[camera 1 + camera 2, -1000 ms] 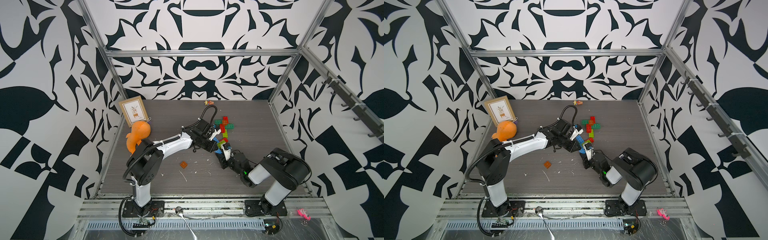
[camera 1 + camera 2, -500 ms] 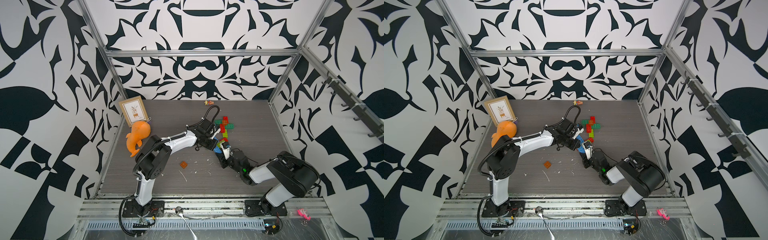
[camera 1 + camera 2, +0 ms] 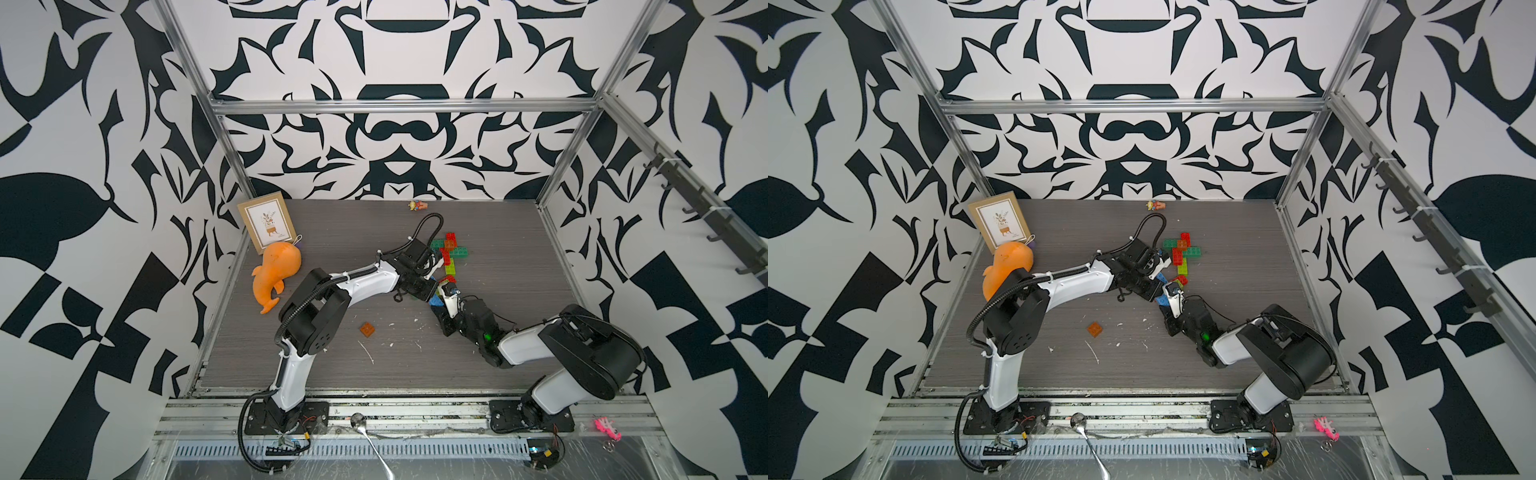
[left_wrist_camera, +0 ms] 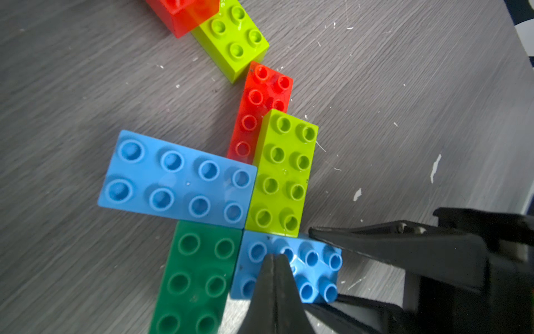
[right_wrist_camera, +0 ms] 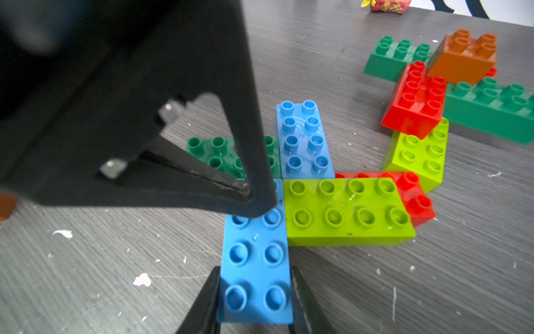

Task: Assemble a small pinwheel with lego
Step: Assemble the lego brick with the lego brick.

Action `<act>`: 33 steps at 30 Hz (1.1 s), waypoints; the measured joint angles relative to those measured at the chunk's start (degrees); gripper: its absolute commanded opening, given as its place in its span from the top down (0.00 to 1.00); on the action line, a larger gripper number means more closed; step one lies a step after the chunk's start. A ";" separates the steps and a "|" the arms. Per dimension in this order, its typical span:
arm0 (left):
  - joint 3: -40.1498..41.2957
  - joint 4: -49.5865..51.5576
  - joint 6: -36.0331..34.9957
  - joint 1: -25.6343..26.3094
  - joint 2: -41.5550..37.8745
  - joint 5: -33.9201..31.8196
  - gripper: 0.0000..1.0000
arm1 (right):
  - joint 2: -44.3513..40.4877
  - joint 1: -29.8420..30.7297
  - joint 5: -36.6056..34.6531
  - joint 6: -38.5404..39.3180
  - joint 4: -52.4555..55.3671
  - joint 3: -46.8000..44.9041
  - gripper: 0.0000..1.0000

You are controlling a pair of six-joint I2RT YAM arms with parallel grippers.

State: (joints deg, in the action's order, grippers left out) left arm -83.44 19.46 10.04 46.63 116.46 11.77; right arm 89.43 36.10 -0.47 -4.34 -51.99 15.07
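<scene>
Four oblong lego bricks lie in a pinwheel on the grey table: a blue brick (image 5: pixel 303 138), a lime brick (image 5: pixel 346 211), a dark green brick (image 5: pixel 213 153) and a second blue brick (image 5: pixel 254 260). My right gripper (image 5: pixel 255 300) is shut on the outer end of that second blue brick (image 4: pixel 312 269). My left gripper (image 4: pixel 274 257) is shut, its joined tips resting on the studs at the same brick's inner end. A red brick (image 5: pixel 416 196) lies partly under the lime one. In both top views the two grippers (image 3: pixel 434 291) (image 3: pixel 1160 291) meet over the bricks.
Behind stands a second cluster of dark green, red and lime bricks topped by an orange brick (image 5: pixel 462 55). A loose orange brick (image 3: pixel 367 329) lies mid-table. An orange whale toy (image 3: pixel 276 274), a picture frame (image 3: pixel 268 224) and a small figure (image 3: pixel 417 205) sit along the left and back.
My left gripper's jaws have closed fully and its arm has swung toward the right gripper. The right gripper has kept its grip on the blue brick.
</scene>
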 measured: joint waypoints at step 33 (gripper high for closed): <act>-2.16 -0.13 0.33 0.15 2.45 3.74 0.97 | -13.92 0.04 0.42 -3.15 15.61 1.79 0.07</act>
State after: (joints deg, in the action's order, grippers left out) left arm -85.60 19.33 10.37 46.78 118.91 15.51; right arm 75.50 36.14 -0.05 -7.49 -36.38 16.86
